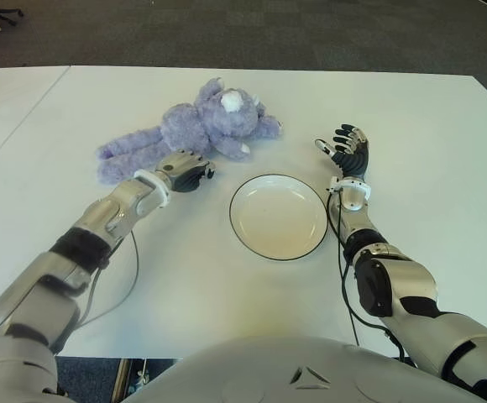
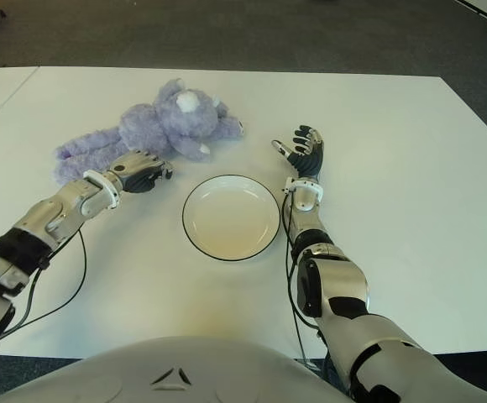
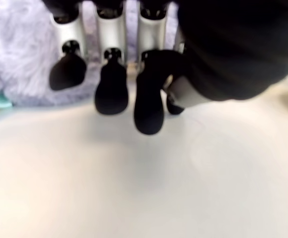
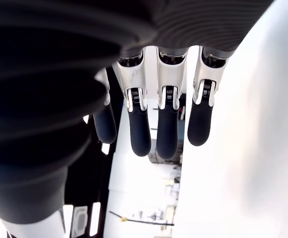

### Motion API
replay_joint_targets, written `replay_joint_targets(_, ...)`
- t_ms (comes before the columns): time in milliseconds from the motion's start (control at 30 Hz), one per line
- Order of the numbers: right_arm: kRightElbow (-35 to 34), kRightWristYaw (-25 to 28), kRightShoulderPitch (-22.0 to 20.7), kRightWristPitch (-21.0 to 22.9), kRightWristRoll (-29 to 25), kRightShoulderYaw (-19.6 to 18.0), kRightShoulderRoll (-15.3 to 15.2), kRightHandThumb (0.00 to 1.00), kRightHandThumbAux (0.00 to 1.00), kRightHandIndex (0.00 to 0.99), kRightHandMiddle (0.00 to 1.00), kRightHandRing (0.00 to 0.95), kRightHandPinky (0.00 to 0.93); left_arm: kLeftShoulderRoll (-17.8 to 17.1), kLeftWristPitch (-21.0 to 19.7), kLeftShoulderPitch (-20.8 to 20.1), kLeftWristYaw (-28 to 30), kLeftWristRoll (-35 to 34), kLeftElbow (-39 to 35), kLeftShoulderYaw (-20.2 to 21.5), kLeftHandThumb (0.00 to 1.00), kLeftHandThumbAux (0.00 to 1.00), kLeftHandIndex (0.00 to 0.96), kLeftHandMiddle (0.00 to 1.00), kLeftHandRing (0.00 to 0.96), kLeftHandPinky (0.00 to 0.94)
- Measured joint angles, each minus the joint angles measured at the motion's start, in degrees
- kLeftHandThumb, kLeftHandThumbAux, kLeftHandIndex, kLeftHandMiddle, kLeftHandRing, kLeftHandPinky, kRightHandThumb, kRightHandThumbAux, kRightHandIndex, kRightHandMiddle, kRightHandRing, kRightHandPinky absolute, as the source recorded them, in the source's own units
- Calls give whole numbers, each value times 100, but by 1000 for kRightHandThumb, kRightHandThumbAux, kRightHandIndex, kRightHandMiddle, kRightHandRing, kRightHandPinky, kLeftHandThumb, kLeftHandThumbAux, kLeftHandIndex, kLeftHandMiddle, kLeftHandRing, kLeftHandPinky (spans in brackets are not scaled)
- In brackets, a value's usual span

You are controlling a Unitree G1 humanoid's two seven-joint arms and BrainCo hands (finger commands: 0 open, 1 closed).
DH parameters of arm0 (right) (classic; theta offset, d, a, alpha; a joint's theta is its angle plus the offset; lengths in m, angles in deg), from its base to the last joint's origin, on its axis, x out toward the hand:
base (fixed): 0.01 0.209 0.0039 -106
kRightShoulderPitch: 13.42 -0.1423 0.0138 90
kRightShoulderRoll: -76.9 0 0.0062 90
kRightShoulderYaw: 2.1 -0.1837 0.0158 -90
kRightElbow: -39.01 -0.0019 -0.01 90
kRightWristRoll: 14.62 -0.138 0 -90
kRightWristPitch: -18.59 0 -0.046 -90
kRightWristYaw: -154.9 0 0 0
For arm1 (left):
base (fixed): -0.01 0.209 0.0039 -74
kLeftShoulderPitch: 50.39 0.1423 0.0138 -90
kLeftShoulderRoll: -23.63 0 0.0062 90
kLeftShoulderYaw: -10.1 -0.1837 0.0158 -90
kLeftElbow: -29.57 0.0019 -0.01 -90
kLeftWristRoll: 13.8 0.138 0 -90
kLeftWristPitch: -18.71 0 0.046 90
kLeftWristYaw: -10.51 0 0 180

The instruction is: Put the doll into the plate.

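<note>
A purple plush doll (image 1: 200, 126) lies on the white table (image 1: 185, 285), left of centre and behind the plate. The white plate (image 1: 279, 220) with a dark rim sits in the middle with nothing in it. My left hand (image 1: 189, 170) is just in front of the doll's body, its fingers loosely bent and holding nothing. In the left wrist view the fingertips (image 3: 111, 96) hang over bare table with the doll's fur (image 3: 20, 64) right behind them. My right hand (image 1: 348, 147) stands upright to the right of the plate, fingers spread and holding nothing (image 4: 154, 134).
A thin cable (image 1: 132, 269) trails from my left forearm over the table. A second white table (image 1: 8, 101) adjoins on the left. Dark carpet (image 1: 269, 34) lies beyond the far edge.
</note>
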Motion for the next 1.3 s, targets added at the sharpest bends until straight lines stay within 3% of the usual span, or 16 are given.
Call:
replay_joint_targets(433,-1,-29,14,2,-1,5,-22,0,808,260,327,330,315,-639,-809,1366,2022,-1467,-2930,825,700,689,441,795,794,767)
replay_joint_targets(500,0,-41,17,2,0,5,-24,0,813,262,327,331,315,-688,-863,1451,2160,-1620,-3152,985,703,688,440,778,774,716)
replay_joint_targets(800,0,-59,19,2,0,15,-24,0,801,257,323,327,300,-526,-1014,1611,2090,-1794,-3265,1698,717,686,438,735,748,752)
replay_joint_targets(867,0,-59,19,2,0,17,-24,0,800,258,325,327,301,-428,-1015,1629,1966,-1778,-3229,1760,718,684,436,723,742,728)
replay_joint_targets(1000,0,-59,21,2,0,17,-26,0,809,257,325,326,301,-121,-852,1686,1357,-1500,-3067,1798,718,680,430,704,732,766)
replay_joint_targets(1100,0,-59,19,2,1,18,-27,0,806,250,318,319,292,97,-580,1717,701,-1172,-2848,1796,704,688,413,444,530,594)
replay_joint_targets(1167,0,-59,19,3,1,19,-26,0,805,249,317,319,292,243,-416,1739,210,-923,-2705,1798,703,689,411,410,503,573)
replay_joint_targets(1200,-1,-59,17,2,1,20,-26,0,799,247,315,317,290,304,-342,1746,-10,-809,-2638,1799,494,435,150,191,249,300)
replay_joint_targets(1233,-2,-59,14,2,1,22,-26,0,797,247,314,317,289,366,-272,1753,-270,-666,-2575,1798,457,392,105,154,206,253)
replay_joint_targets(1267,-3,-59,11,2,2,23,-27,0,794,246,313,316,290,411,-225,1755,-490,-526,-2523,1799,406,350,45,77,99,137)
replay_joint_targets(1300,-4,-60,9,3,4,24,-26,0,793,245,313,316,290,454,-179,1751,-754,-374,-2459,1798,393,339,30,58,72,107)
